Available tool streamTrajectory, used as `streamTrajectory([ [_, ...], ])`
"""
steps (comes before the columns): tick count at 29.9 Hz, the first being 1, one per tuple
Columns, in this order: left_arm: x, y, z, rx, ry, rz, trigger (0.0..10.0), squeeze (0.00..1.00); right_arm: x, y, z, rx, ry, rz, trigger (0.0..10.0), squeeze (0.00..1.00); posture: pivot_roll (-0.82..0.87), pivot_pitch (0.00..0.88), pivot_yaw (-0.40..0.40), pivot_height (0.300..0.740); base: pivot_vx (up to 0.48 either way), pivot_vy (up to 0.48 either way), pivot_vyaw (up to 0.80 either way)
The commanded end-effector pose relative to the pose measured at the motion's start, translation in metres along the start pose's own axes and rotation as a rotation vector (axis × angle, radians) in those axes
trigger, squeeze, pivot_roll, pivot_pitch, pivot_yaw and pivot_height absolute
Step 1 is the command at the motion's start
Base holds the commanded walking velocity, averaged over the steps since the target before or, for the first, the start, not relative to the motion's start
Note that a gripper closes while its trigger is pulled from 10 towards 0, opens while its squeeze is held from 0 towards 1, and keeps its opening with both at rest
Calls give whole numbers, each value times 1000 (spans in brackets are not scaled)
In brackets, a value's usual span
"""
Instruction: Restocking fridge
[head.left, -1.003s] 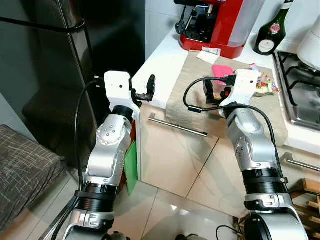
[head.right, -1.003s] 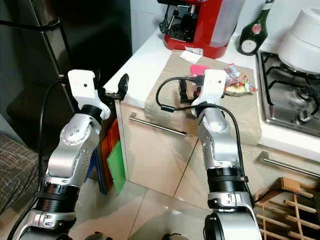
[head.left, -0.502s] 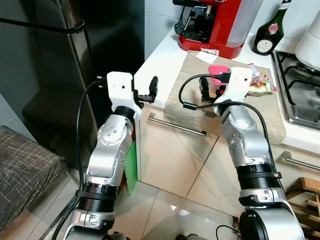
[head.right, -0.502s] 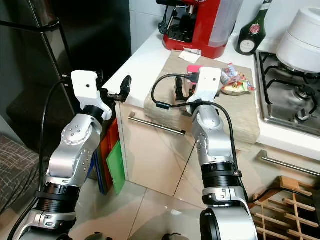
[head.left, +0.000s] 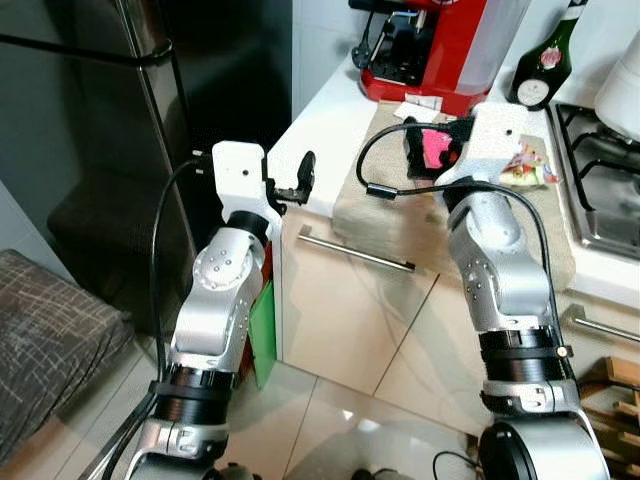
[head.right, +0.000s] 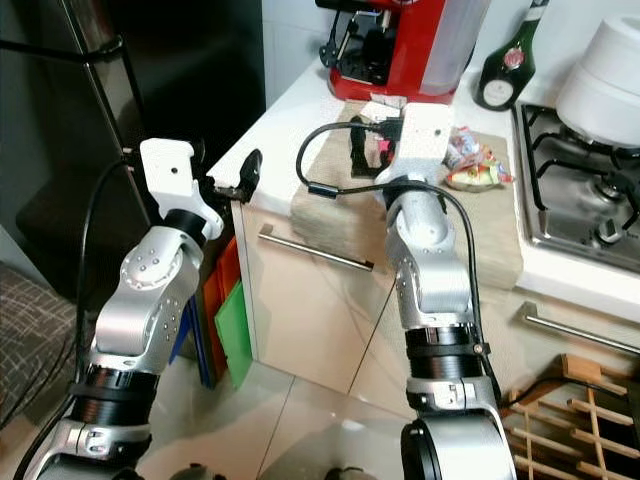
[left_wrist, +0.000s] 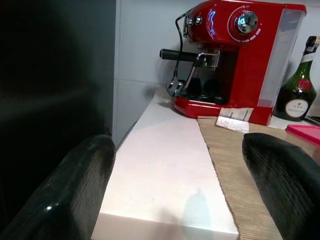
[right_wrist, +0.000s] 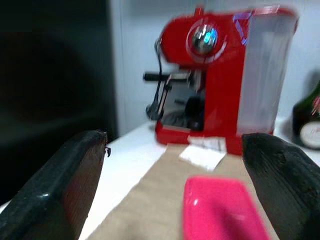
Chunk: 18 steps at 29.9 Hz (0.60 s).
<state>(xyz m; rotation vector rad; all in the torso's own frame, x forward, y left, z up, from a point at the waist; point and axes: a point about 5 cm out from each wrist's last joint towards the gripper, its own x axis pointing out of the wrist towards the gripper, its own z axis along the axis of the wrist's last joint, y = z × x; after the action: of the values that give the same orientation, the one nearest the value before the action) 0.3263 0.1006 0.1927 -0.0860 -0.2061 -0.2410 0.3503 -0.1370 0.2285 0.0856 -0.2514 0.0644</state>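
Your left gripper (head.left: 298, 183) hovers at the counter's (head.left: 325, 130) corner beside the dark fridge (head.left: 110, 120), fingers spread and empty; leave it parked. Your right gripper (right_wrist: 172, 180) is over the beige mat (head.left: 390, 190), fingers wide apart, lined up on the pink container (right_wrist: 217, 212) lying flat before the red coffee machine (head.left: 440, 45). Lower squarely, straddle its sides, then close gently so it doesn't skid.
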Motion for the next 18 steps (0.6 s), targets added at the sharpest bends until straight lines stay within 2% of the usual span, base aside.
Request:
streamTrajectory([
  [1,2,-3,4,-5,-9,-14,10000,0,1,-13,14,1,-60,-38,10000,0,28,0,-15,740,0,0,0],
  [3,2,-3,4,-5,-9,-15,10000,0,1,-15,13,-2,-56,-46,10000,0,28,0,-15,740,0,0,0],
  [5,2,-3,4,-6,-10,-16,10000,0,0,-28,1,8,23,-89,10000,0,28,0,-17,740,0,0,0],
  [9,2,-3,4,-7,-9,-16,10000,0,-1,-31,-6,19,72,-103,10000,0,27,0,-16,740,0,0,0],
  [11,2,-3,4,-7,-9,-16,10000,0,-3,-31,-12,22,108,-93,10000,0,27,0,-15,740,0,0,0],
  [18,3,-4,4,-7,-10,-19,10000,0,-3,-23,-13,44,117,-59,10000,0,27,0,-15,740,0,0,0],
])
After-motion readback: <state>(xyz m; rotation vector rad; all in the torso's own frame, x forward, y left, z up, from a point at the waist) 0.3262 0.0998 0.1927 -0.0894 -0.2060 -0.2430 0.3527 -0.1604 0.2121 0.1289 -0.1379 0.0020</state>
